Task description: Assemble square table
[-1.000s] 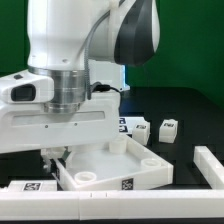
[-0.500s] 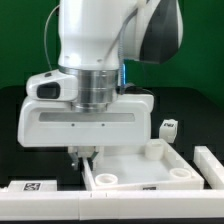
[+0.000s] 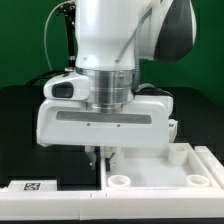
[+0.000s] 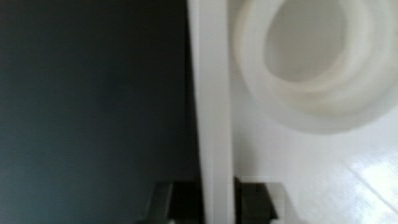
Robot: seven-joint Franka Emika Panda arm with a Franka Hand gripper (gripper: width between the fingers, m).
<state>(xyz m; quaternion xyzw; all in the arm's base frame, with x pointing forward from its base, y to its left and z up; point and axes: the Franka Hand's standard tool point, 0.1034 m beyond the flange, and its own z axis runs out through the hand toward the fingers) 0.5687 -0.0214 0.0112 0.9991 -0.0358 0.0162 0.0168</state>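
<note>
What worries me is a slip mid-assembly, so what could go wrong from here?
1. The gripper pinches only the thin rim of the tabletop, so the tabletop might pivot or slip if pulled.
2. The white bar lies close at the exterior view's right; pushing further that way could jam the tabletop against it.

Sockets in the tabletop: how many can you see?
3 sockets: two along the tabletop's near edge, one at its far corner, exterior view's right. A fourth may hide behind the arm.

Robotics lab, green backdrop (image 3: 25,40), black table (image 3: 18,135)
</note>
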